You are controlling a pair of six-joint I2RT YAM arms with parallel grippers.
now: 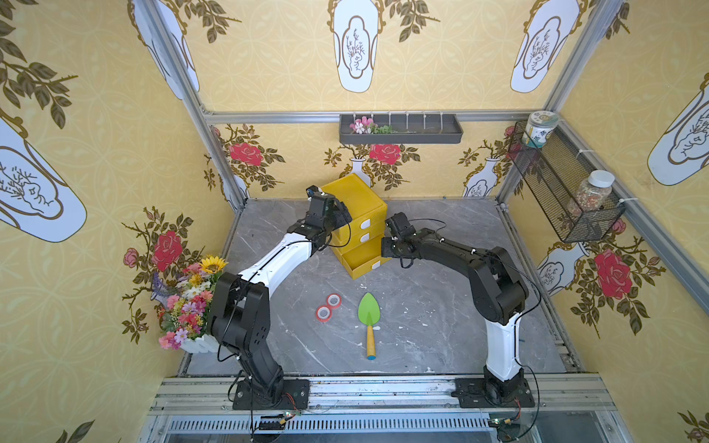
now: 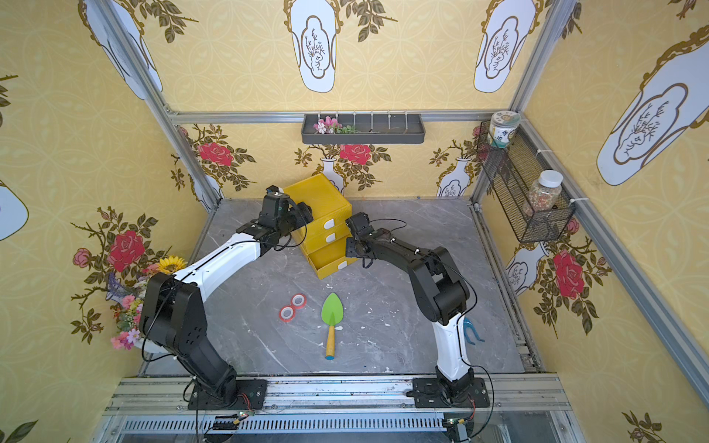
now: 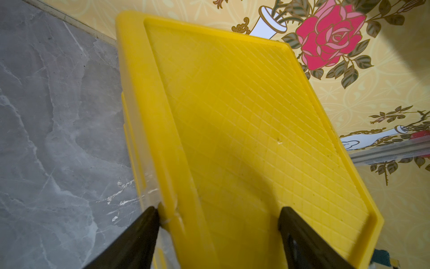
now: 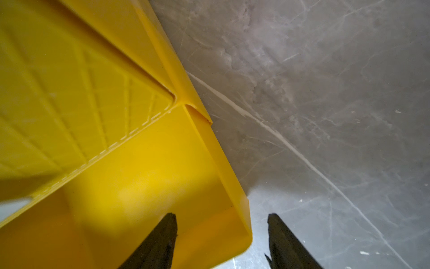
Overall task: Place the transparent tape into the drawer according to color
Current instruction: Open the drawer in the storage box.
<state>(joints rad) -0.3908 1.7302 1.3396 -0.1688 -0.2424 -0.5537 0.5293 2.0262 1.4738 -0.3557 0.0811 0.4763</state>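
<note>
Neither of the two red tapes (image 1: 317,313) is stowed: they lie touching on the counter (image 1: 433,307), at 7 o'clock from the cabinet (image 1: 356,191). The bottom drawer (image 1: 362,269) is open. Our left gripper (image 3: 218,210) is spread on the cabinet top, and our right gripper (image 4: 221,216) straddles the drawer wall, released.

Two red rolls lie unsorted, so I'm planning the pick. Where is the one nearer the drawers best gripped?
Probably from straight above, since that red roll lies flat, hole up. Pinch its ring wall: one finger in the core, the other outside, on the side away from the neighbouring roll.
</note>
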